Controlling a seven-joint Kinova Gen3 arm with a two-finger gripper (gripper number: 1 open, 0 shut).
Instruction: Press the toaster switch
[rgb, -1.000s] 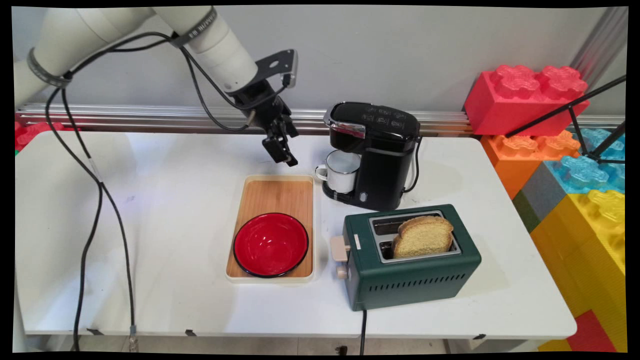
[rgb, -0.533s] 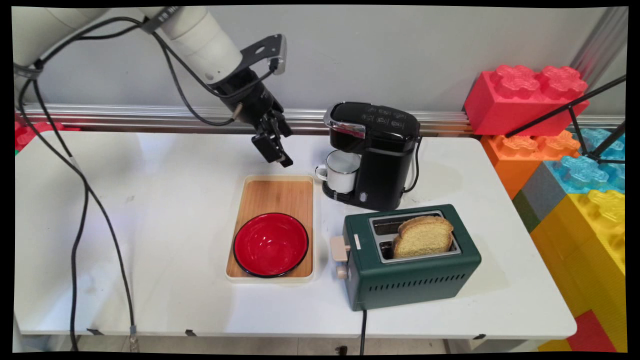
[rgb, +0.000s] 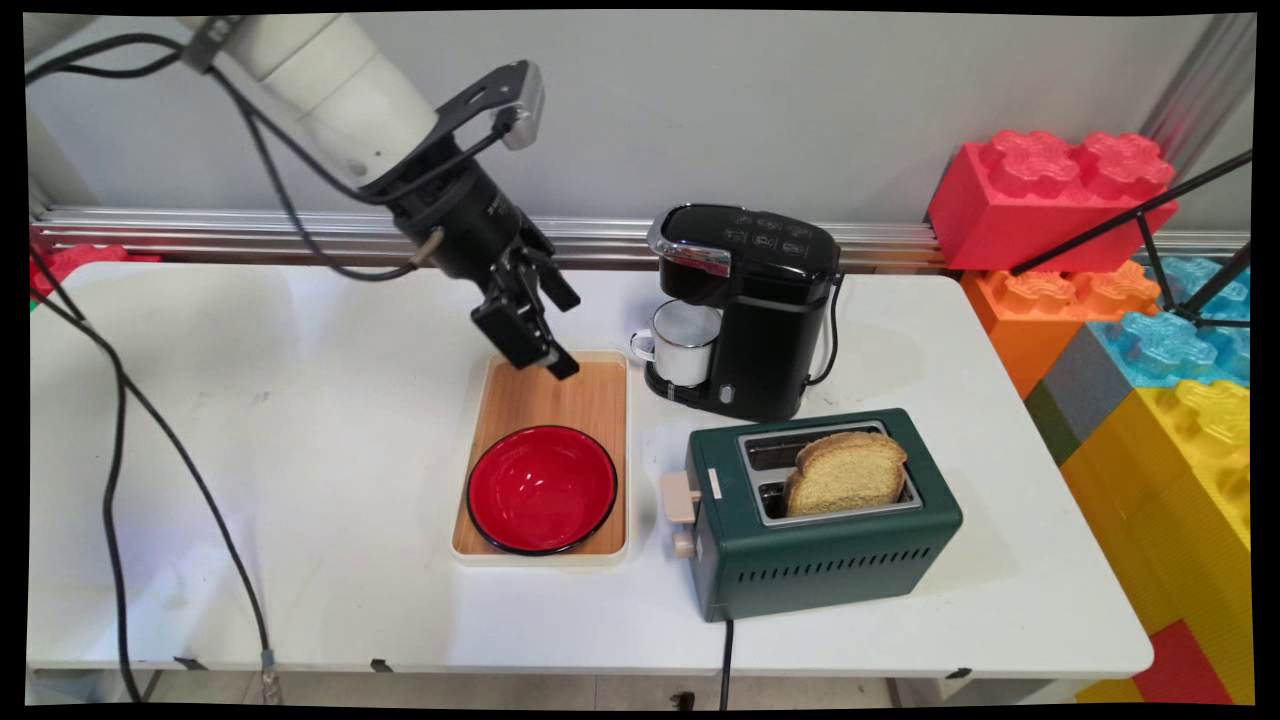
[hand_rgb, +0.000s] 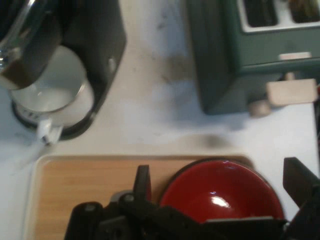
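My black gripper (rgb: 565, 335) hangs open over the far end of a wooden tray (rgb: 560, 390) with a cream rim, holding nothing. A red bowl (rgb: 542, 488) with a dark rim sits in the near half of that tray. In the hand view the two fingers (hand_rgb: 142, 181) stand wide apart, with my gripper (hand_rgb: 220, 182) over the red bowl (hand_rgb: 222, 192) and the tray's bare wood (hand_rgb: 85, 180) beside it. A white enamel mug (rgb: 685, 343) stands under the spout of a black coffee machine (rgb: 750, 300), just right of the gripper.
A green toaster (rgb: 820, 520) with a bread slice (rgb: 845, 472) in its slot stands right of the tray, its lever (hand_rgb: 290, 92) facing the tray. Big coloured toy blocks (rgb: 1130, 300) are stacked at the table's right. Black cables hang at the left.
The gripper has come up and toward the near side, from above the table behind the tray to over the tray's far end. Nothing else moved.
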